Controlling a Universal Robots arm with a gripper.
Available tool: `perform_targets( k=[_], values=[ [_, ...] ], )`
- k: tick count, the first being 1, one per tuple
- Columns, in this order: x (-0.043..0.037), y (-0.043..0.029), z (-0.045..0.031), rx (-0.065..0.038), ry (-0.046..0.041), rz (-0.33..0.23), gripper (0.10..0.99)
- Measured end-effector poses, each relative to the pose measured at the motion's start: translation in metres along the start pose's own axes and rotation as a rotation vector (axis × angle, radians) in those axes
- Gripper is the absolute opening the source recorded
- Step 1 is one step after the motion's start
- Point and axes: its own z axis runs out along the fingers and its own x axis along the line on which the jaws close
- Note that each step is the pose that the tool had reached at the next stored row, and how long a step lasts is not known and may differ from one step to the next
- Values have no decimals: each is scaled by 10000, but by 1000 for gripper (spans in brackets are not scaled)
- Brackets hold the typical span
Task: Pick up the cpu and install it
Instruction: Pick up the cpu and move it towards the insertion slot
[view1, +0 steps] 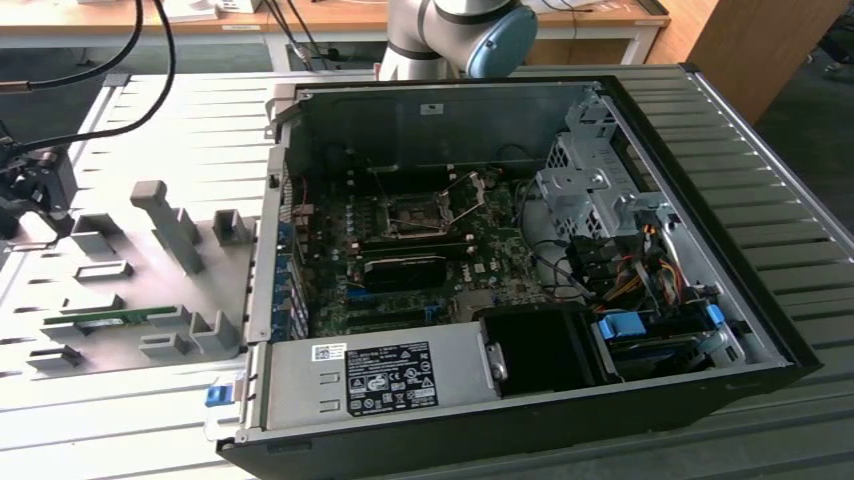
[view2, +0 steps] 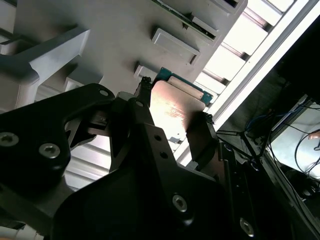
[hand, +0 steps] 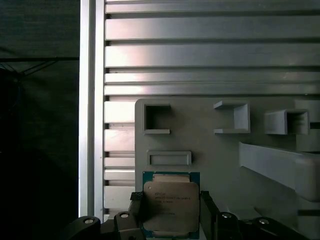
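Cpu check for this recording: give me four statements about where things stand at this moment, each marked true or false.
1. The cpu sits between the fingers of the gripper. True.
2. The cpu is seated in the socket inside the computer case. False: it is at the gripper, over the grey fixture plate outside the case.
3. The case is closed. False: it is open, with the motherboard showing.
4. A green memory stick lies on the fixture plate, at the exterior view's left. True.

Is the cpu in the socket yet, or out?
Out: the cpu is over the grey fixture plate, at the gripper.
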Motion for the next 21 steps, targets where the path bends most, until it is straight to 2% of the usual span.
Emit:
perform_targets(
  k=[21],
  values=[
    [4,5,-136,-3,-1,0,537]
  ],
)
